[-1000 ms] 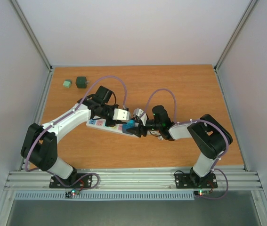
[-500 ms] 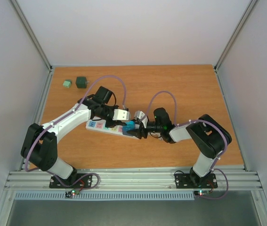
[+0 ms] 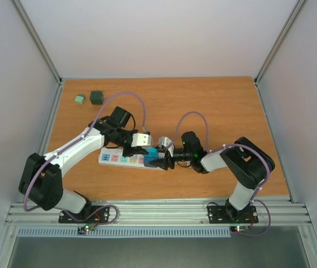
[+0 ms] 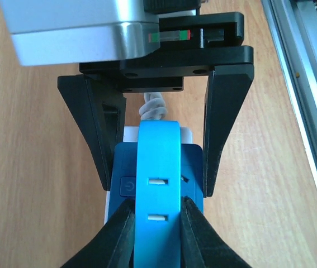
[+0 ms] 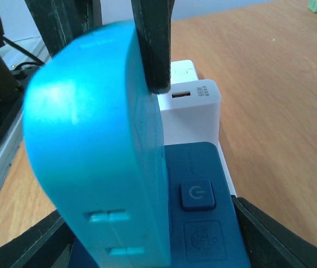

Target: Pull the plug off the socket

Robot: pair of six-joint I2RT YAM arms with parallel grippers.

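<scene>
The socket (image 3: 122, 159), a long white power strip with pastel outlets, lies across the middle of the table. A bright blue plug (image 3: 154, 152) stands on its dark blue right end (image 5: 203, 195), beside the power button. My left gripper (image 4: 157, 223) is shut on the plug (image 4: 158, 190) from above, one finger on each flat side. My right gripper (image 5: 152, 248) comes in from the right, and its fingers (image 4: 217, 128) clamp the two long sides of the dark blue end. The strip's curly white cord (image 4: 152, 107) shows behind the plug. The plug's pins are hidden.
A small light green block (image 3: 79, 99) and a dark green block (image 3: 97, 97) sit at the far left corner. The metal rail (image 3: 158, 212) runs along the near edge. White walls close in the table on three sides.
The strip has slid left and nearer and now lies more level, with both grippers moving along with it. The right jaws have narrowed onto the strip's end.
</scene>
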